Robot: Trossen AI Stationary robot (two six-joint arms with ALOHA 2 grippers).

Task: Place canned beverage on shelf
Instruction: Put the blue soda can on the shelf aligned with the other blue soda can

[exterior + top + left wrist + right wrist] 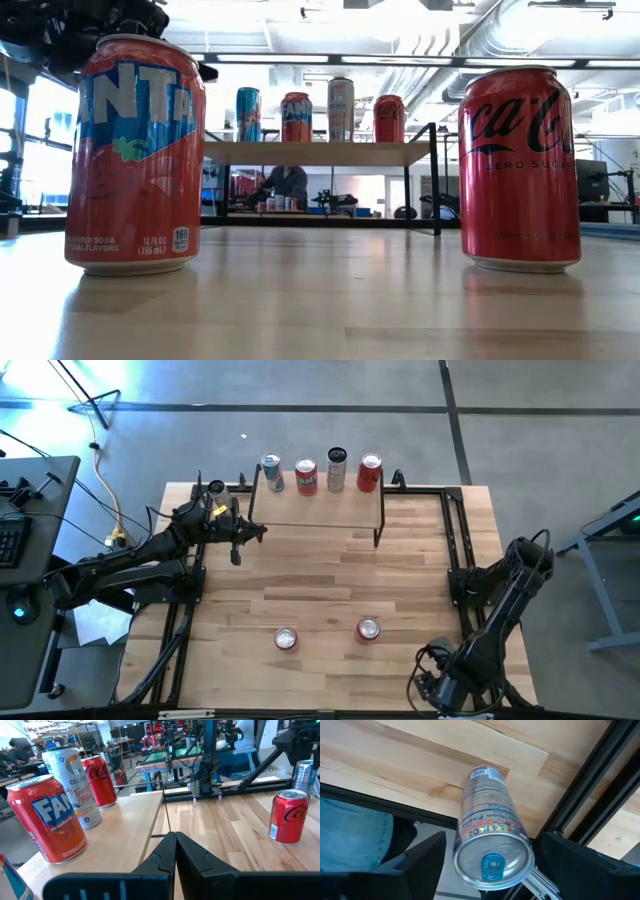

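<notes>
Right wrist view, right pincer (490, 865) spread around a slim can (490, 840) off the bench's (330, 580) near right corner, left pincer (175, 845) pressed together beside the shelf (315, 510) holding four cans.

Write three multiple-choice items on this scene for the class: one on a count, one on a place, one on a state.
1. How many cans stand on the shelf?
A. two
B. four
C. six

2. Where are the two loose cans?
A. upright on the table in front of the shelf
B. lying under the shelf
C. stacked on the floor

3. How is the left gripper?
A. wide open
B. shut on a can
C. shut, holding nothing

Answers:
1 B: the high view shows a row of four shelf cans on the shelf.
2 A: the two loose cans stand upright on the table, apart from each other.
3 C: in the left wrist view the left gripper has its fingers pressed together with nothing between them.
</notes>
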